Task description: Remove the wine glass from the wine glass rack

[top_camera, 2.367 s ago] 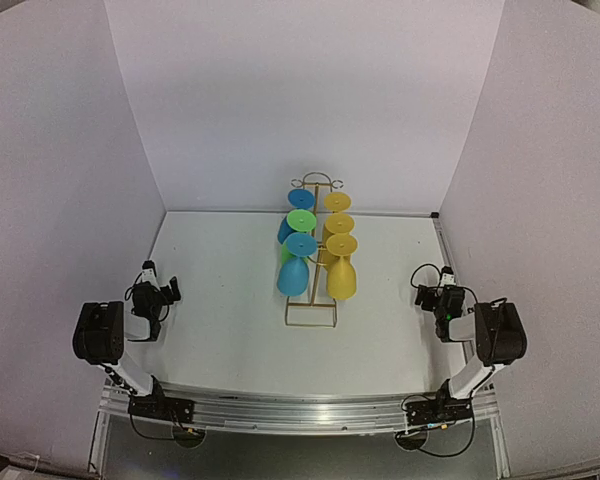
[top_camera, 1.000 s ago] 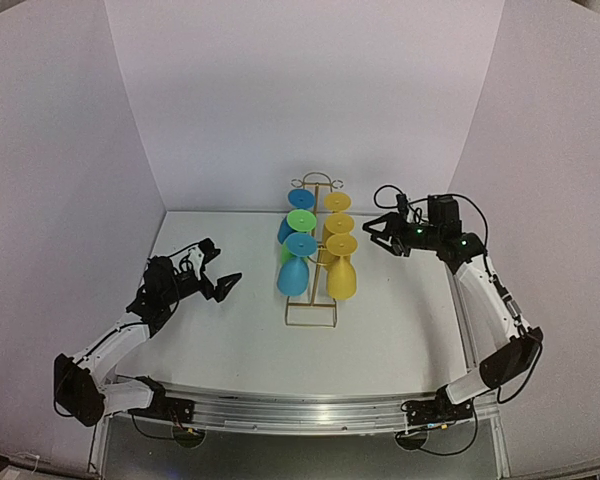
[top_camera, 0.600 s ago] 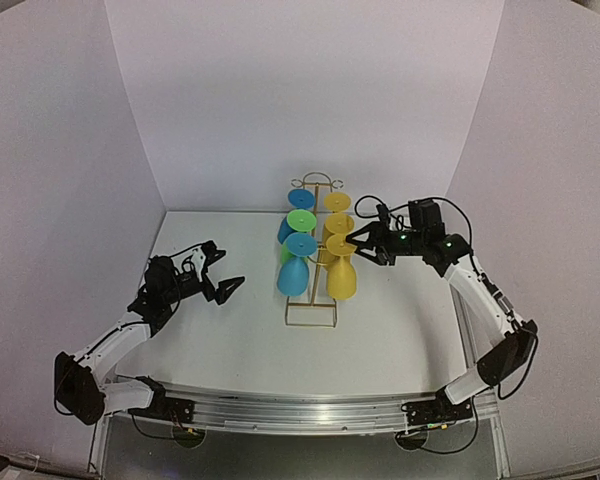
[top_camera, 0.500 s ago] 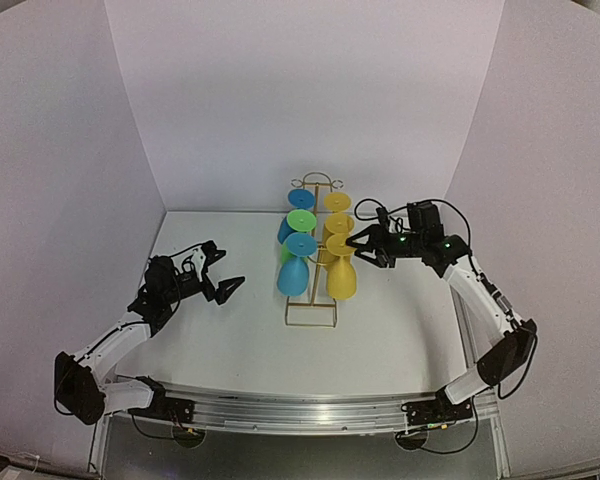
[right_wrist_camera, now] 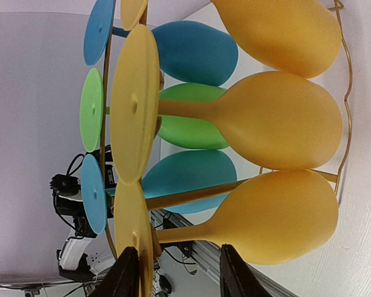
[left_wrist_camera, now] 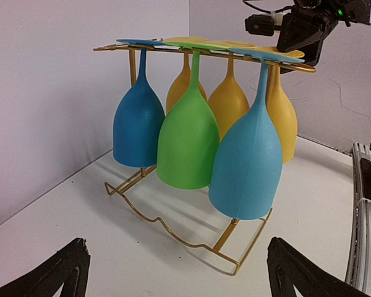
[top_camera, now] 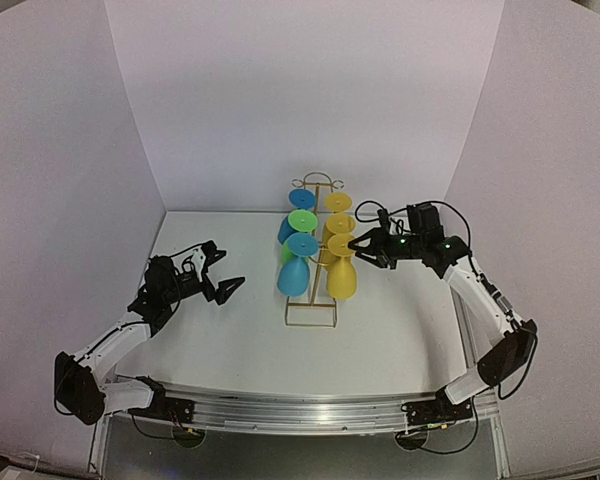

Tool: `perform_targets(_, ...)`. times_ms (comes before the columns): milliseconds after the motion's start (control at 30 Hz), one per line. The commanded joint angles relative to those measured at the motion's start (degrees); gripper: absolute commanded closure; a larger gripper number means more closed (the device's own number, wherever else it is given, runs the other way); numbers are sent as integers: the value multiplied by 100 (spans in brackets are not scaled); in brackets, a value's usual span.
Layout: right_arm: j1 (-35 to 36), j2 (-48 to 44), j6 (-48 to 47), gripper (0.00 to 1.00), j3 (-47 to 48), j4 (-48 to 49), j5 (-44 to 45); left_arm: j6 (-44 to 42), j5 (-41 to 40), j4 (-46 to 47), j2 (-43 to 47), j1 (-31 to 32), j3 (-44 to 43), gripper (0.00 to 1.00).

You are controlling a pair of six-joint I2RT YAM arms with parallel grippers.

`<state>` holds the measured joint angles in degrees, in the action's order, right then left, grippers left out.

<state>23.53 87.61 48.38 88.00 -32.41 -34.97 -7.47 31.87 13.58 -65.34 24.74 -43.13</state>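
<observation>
Left hand [top_camera: 227, 270] hangs low over the surface [top_camera: 220, 345], left of the wine glass rack [top_camera: 311, 324] and well apart from it, fingers spread wide, nothing in them.

Rack stands mid-surface, its rails running near to far. Six glasses hang bowl-down, stems upright, feet resting on the rails. The left row is blue, green and pale blue; the right row is three yellow.

Near yellow wine glass [top_camera: 341, 278] hangs at the near end of the right row. Right hand [top_camera: 355, 248] sits at foot height just right of it, so the glass lies to this hand's left. In the wrist view its fingers [right_wrist_camera: 127, 272] stand half spread above and below the glass's foot; no clamp visible.

Right arm is plainly the nearer. Judgement: the glass must slide toward the rail's open near end.

Surface is white and matte. Pale walls [top_camera: 300, 100] close the left, far and right sides.
</observation>
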Motion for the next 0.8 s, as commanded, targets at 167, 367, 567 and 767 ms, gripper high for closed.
perform_targets(167,3,-171,-135,67,231,-507,359,-18,152,156,17,23,-227,0)
perform_targets(367,2,-205,-145,72,316,-582,383,-20,162,102,19,32,-218,0)
perform_targets(567,7,-209,-145,81,371,-607,378,0,183,79,-12,31,-230,0)
perform_targets(767,6,-202,-101,89,381,-615,368,26,203,55,-18,31,-227,0)
